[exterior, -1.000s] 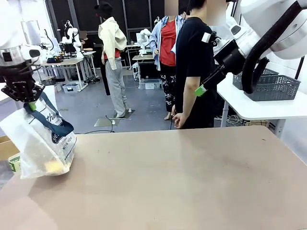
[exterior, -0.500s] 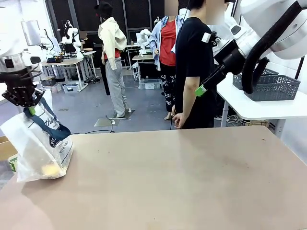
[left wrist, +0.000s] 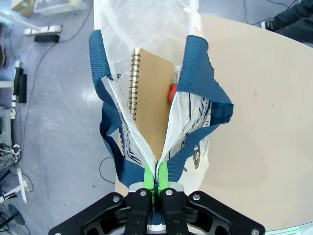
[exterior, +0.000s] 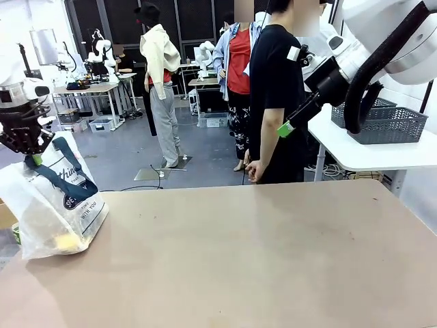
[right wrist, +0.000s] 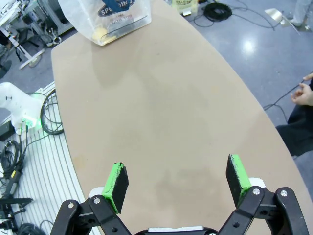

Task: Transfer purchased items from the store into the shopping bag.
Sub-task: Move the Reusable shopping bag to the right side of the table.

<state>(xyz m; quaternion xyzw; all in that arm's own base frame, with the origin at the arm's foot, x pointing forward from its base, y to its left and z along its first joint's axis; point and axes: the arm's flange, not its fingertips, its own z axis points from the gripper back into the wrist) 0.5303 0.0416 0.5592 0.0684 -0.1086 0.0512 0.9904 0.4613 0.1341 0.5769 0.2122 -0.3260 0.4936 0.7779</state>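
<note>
At the far left of the front view, our left gripper [exterior: 32,156] hung above the table's left edge with its fingers pointing straight down. They were pinched tightly together on the navy strap handles [exterior: 60,171] of the shopping bag [exterior: 56,205]. The translucent bag hung from that grip, with its bottom resting on the tan table [exterior: 259,260] at the left end. A yellow item [exterior: 65,242] showed dimly through the plastic near the bottom.

Our right arm [exterior: 382,41] came in from the upper right and stayed high above the table. Its gripper pointed down and to the left in front of a person in a black shirt [exterior: 275,96] at the far side. One of its green fingertips [exterior: 285,128] showed in that view.

Looking down from the left wrist, we saw the green pads [left wrist: 148,175] pressed almost flat together around the blue straps [left wrist: 194,63], and the bag's mouth [left wrist: 146,44] gaping below. Inside stood a brown spiral-bound notebook [left wrist: 151,93] on edge, with a small red item [left wrist: 172,93] just beside it.

From the right wrist, our right gripper [right wrist: 177,180] had its fingers spread wide apart with nothing between them, high over bare tabletop. The bag [right wrist: 105,17] lay well away at the table's far end, its navy oval logo [right wrist: 116,7] facing the camera.
</note>
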